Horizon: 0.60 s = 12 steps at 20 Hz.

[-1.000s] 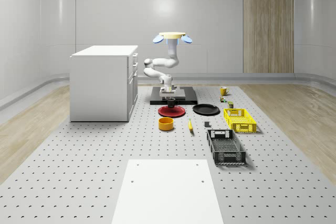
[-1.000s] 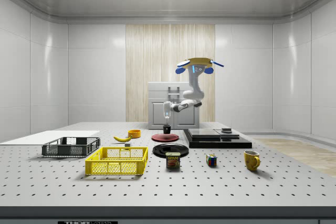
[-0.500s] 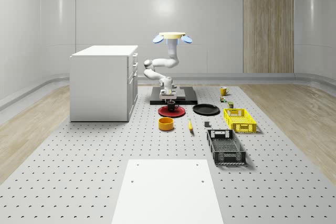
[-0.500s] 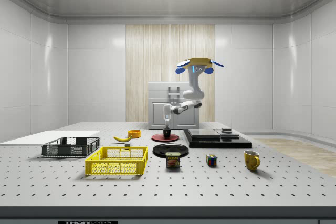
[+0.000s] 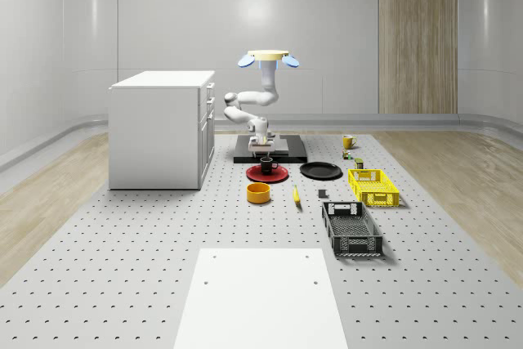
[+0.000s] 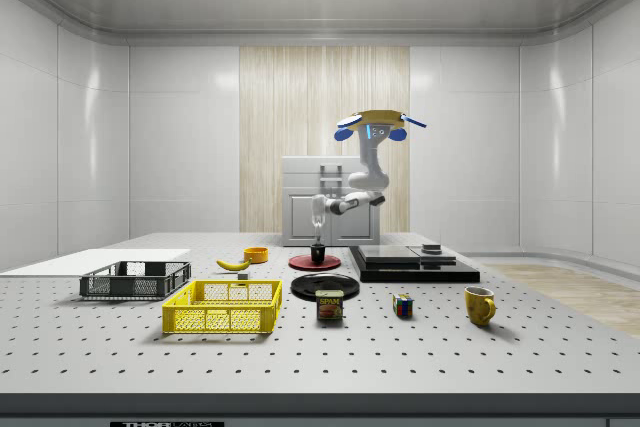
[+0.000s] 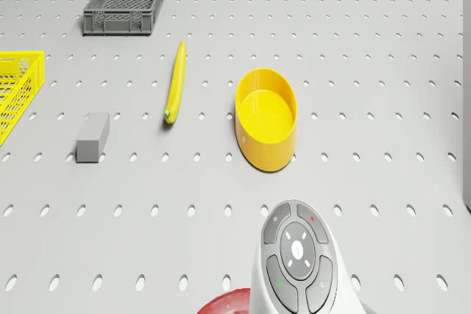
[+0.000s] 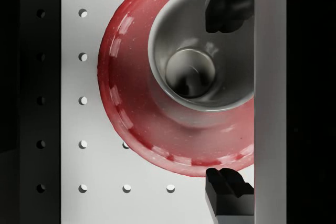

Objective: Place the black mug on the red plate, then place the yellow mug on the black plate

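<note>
- Whole-scene view, from its left: a white cabinet (image 5: 162, 128) is noted first, then the drone (image 5: 267, 58), seen hovering above the black slab (image 5: 270, 151) behind the plates, its arm bent down towards the table.
- The gripper (image 5: 263, 148) is seen just above the black mug (image 5: 266, 164), which stands upright on the red plate (image 5: 267, 174); the first placement is judged done.
- In the wrist view the fingertips (image 8: 226, 182) are recorded spread apart, clear of the mug's rim and gripping nothing.
- The black plate (image 5: 321, 171) lies just beside the red plate, towards the view's right.
- The yellow mug (image 5: 348, 142) stands further right and farther back, well apart from the gripper; the coming move is judged to depend on that rightward, rearward offset.
</note>
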{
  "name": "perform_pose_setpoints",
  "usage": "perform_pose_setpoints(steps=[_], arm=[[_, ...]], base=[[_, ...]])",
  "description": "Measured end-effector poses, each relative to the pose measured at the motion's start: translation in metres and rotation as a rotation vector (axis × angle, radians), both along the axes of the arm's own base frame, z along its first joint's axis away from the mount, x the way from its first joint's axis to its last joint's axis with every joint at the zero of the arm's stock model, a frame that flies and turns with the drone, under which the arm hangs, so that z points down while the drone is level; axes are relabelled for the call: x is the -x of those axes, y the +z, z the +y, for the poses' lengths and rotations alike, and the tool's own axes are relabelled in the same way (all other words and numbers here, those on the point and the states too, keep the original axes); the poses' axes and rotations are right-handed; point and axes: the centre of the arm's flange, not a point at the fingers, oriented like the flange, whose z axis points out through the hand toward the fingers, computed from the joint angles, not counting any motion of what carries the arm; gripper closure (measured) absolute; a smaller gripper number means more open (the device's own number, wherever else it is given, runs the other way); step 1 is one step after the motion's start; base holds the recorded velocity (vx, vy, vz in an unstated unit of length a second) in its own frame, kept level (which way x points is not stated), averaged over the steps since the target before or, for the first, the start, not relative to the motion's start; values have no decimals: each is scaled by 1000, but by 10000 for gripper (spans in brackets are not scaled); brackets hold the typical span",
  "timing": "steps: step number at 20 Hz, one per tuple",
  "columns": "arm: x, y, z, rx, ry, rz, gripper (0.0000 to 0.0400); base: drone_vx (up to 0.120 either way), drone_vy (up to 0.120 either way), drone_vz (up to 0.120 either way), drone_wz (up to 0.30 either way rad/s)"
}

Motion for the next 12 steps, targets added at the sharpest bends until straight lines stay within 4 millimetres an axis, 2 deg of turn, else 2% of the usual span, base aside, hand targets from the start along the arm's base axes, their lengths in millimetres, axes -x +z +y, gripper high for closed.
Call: perform_pose_setpoints(steps=[6, 7, 12], arm=[[0, -11, 0, 0, 0, 0, 3], [0, -12, 0, 0, 0, 0, 3], [0, -14, 0, 0, 0, 0, 1]], base=[[0, 7, 113, 0], [-120, 120, 120, 0], [-120, 120, 0, 0]])
